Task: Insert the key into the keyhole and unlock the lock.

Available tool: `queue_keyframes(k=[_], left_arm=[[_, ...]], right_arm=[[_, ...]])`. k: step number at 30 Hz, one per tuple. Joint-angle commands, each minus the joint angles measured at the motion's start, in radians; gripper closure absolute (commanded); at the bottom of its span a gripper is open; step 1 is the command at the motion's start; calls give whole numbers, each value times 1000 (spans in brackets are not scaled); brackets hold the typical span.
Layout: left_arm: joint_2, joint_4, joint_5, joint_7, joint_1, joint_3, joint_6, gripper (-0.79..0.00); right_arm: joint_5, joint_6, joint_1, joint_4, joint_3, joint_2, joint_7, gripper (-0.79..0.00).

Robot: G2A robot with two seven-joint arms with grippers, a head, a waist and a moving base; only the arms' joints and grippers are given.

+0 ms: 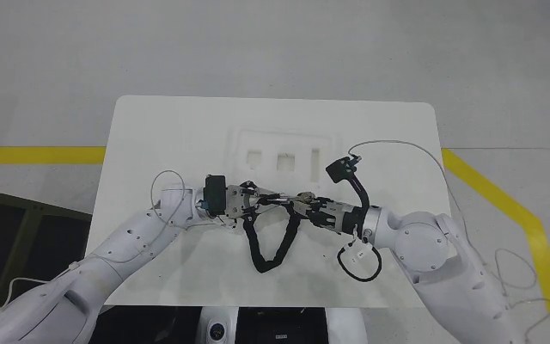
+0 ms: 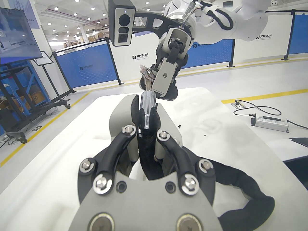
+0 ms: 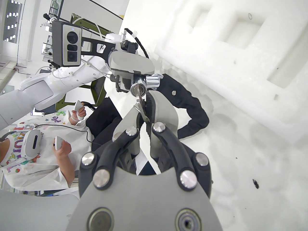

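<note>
Between the right fingers (image 3: pixel 166 111), the key (image 3: pixel 140 108) meets the lock (image 3: pixel 138 89).

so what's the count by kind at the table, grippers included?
Grippers: 2 (left gripper, right gripper)
Chain lock: 1
Key bunch: 1
Foam tray: 1
Total: 5

Bright, even light from ceiling lamps (image 2: pixel 77 0); soft shadows on white table (image 1: pixel 172 129); wrist views curve at edges
</note>
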Motion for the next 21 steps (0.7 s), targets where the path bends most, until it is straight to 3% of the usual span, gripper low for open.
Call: queue_keyframes(k=[1, 7, 8, 9, 14, 21], left_arm=[[1, 1, -1, 2, -3, 6, 2, 0], [4, 3, -11, 7, -10, 21, 7, 0], [5, 4, -13, 9, -10, 22, 9, 0], [5, 7, -16, 10, -10, 24, 10, 0], [8, 7, -28, 14, -13, 32, 14, 0], [12, 10, -43, 14, -15, 37, 14, 0]], right_arm=[[0, 1, 3, 2, -3, -1, 0, 0], [7, 6, 9, 9, -9, -3, -2, 0], [9, 8, 9, 10, -10, -3, 0, -191], [9, 9, 10, 11, -9, -3, 2, -296], [13, 5, 9, 10, -7, -3, 8, -342], [20, -5, -4, -10, 14, 1, 20, -320]])
